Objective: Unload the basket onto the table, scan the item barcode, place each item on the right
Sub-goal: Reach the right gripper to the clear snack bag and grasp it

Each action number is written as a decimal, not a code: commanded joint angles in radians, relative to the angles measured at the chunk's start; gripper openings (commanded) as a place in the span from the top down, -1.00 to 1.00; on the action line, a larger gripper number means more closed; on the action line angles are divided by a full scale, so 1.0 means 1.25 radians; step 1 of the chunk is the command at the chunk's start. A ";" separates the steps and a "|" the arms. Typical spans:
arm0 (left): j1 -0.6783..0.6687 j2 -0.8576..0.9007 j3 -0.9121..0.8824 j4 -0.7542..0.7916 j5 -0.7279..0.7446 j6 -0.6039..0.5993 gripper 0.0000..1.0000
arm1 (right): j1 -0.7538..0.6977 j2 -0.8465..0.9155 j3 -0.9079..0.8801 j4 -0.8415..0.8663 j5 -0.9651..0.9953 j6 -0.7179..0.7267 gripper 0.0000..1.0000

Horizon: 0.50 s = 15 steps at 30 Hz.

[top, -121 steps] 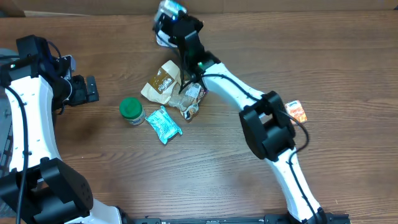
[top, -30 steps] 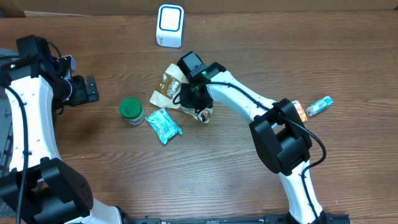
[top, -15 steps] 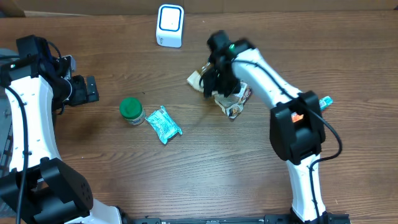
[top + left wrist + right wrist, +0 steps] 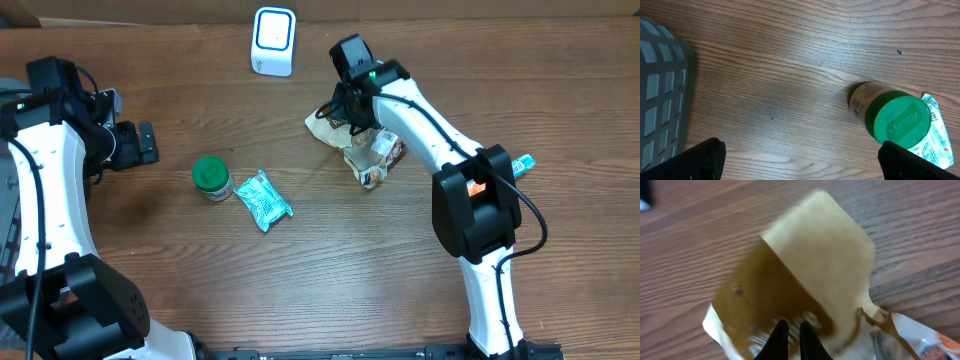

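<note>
A brown and tan pouch (image 4: 323, 127) lies right of the white scanner (image 4: 272, 40), and it fills the right wrist view (image 4: 810, 275), blurred. My right gripper (image 4: 346, 110) is over it, its two dark fingertips (image 4: 790, 325) pinched together on the pouch's printed lower part. A crumpled wrapper (image 4: 372, 160) touches the pouch on its right. A green-lidded jar (image 4: 211, 177) and a teal packet (image 4: 263, 200) lie at centre left. My left gripper (image 4: 140, 143) stands wide open, left of the jar (image 4: 896, 120), with nothing between its fingers (image 4: 702, 160).
An orange packet (image 4: 482, 178) and a small blue-tipped tube (image 4: 521, 162) lie beside the right arm's elbow. A grey basket (image 4: 660, 90) sits at the left table edge. The teal packet's corner (image 4: 936, 141) shows behind the jar.
The right gripper dragged the pouch and wrapper from the table's middle to the right, opened, then shut again on the pouch. The left arm has not moved.
</note>
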 commanded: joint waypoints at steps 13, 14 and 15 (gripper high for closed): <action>-0.002 -0.002 0.001 -0.001 0.005 -0.005 -0.99 | 0.041 0.017 -0.154 0.127 -0.437 -0.498 0.28; -0.002 -0.002 0.001 -0.001 0.005 -0.005 -0.99 | 0.043 0.017 -0.131 0.085 -0.452 -0.519 0.19; -0.002 -0.002 0.001 0.000 0.005 -0.005 -0.99 | 0.043 0.016 -0.119 0.066 -0.454 -0.519 0.12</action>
